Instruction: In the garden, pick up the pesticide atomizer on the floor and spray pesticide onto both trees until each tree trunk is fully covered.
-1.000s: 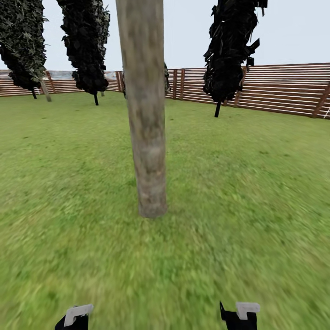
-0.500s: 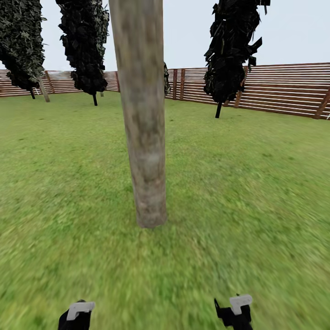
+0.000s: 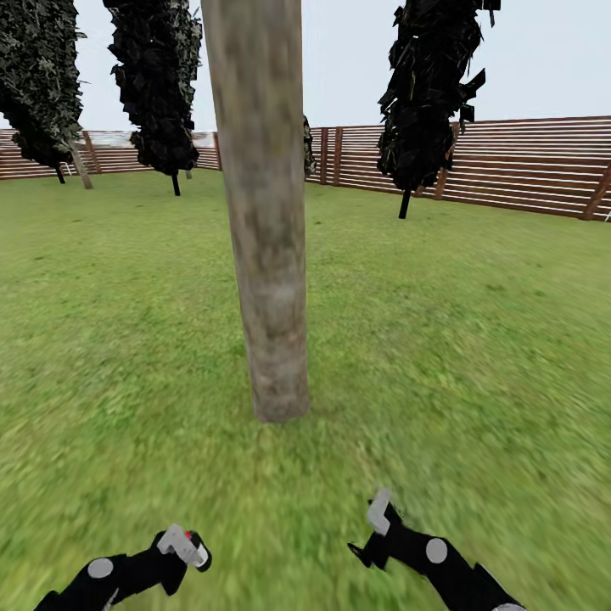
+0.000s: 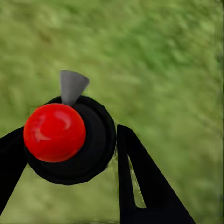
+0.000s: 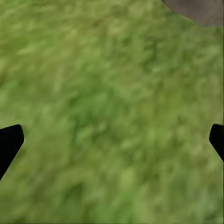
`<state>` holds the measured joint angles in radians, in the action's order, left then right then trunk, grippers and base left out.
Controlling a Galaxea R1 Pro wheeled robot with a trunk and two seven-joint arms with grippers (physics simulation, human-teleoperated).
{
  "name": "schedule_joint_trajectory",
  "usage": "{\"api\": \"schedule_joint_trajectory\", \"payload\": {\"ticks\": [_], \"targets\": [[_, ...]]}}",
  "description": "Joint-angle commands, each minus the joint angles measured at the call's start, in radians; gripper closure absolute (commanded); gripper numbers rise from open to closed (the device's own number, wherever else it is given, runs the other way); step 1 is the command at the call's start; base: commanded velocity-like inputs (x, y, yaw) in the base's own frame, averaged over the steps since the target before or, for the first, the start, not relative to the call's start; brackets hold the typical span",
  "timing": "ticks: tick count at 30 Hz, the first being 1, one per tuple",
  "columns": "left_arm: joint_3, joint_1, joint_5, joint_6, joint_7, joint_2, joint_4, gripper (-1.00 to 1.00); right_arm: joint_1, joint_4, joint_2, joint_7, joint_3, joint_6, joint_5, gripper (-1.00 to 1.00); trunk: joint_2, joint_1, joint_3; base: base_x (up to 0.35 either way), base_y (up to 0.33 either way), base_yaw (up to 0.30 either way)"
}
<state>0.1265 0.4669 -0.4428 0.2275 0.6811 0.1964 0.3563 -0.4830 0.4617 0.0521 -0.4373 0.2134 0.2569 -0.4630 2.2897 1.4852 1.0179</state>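
Note:
A thick grey-brown tree trunk [image 3: 270, 246] rises from the grass floor [image 3: 475, 339] straight ahead, its crown above the picture. The trunk's base [image 5: 201, 9] also shows at the edge of the right wrist view. My left gripper [image 3: 182, 547] [image 4: 70, 135] is shut on the pesticide atomizer [image 4: 70, 140], a black round body with a red ball top [image 3: 187, 535] and a grey nozzle [image 4: 71, 86]. My right gripper [image 3: 373, 530] [image 5: 112, 140] hangs open over bare grass, short of the trunk. No pesticide specks are visible.
Dark column-shaped trees [image 3: 428, 93] [image 3: 157, 85] stand behind the trunk, and a thin pale trunk [image 3: 82, 166] leans far back on the left. A brown slat fence [image 3: 526, 165] rings the lawn. Open grass lies on both sides of the trunk.
The view closed in slightly on the trunk a second ago. Since then both arms have swung up and forward into the picture, the left one carrying the atomizer.

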Motion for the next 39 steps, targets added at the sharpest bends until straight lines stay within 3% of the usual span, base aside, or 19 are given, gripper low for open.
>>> {"api": "schedule_joint_trajectory", "payload": {"ticks": [1,4,9,11,14,20,26,33,39], "targets": [[0.008,0.009,-0.033,-0.004,0.025,-0.001,0.0,1.0,-0.005,0.009,-0.001,-0.028,0.001,0.001,-0.014,-1.0,0.0,0.0,0.001,0.0,0.0,0.0],[0.007,0.053,-0.133,-0.031,0.133,-0.009,0.002,1.0,-0.03,0.055,-0.005,-0.193,0.001,-0.01,-0.021,-1.0,0.0,0.0,0.001,0.0,0.0,0.0],[0.007,0.116,-0.222,-0.044,0.243,-0.014,0.014,1.0,-0.045,0.124,-0.006,-0.372,0.001,-0.015,-0.022,-1.0,0.0,0.0,0.001,0.0,0.0,0.0],[0.007,0.131,-0.254,-0.059,0.274,-0.017,0.016,1.0,-0.046,0.144,-0.006,-0.398,0.002,-0.015,-0.022,-1.0,0.0,0.0,0.001,0.0,0.0,0.0],[-0.011,0.13,-0.271,-0.055,0.275,-0.034,0.013,1.0,-0.052,0.161,-0.023,-0.403,0.014,-0.017,-0.035,-1.0,0.0,0.0,0.001,0.0,0.0,0.0],[0.004,0.122,-0.243,-0.062,0.273,-0.049,0.007,1.0,-0.051,0.163,-0.056,-0.4,-0.007,-0.017,-0.019,-1.0,0.0,0.0,0.001,0.0,0.0,0.0],[-0.009,0.126,-0.254,-0.065,0.279,-0.083,0.017,1.0,-0.052,0.165,-0.057,-0.403,-0.005,-0.018,-0.022,-1.0,0.0,0.0,0.001,0.0,0.0,0.0],[-0.049,0.133,-0.291,-0.072,0.281,-0.123,0.021,1.0,-0.052,0.167,-0.059,-0.405,-0.003,-0.019,-0.021,-1.0,0.0,0.0,0.001,0.0,0.0,0.0],[-0.082,0.138,-0.295,-0.074,0.282,-0.157,0.021,1.0,-0.053,0.168,-0.06,-0.424,-0.002,-0.018,-0.021,-1.0,0.0,0.0,0.001,0.0,0.0,0.0]]}}
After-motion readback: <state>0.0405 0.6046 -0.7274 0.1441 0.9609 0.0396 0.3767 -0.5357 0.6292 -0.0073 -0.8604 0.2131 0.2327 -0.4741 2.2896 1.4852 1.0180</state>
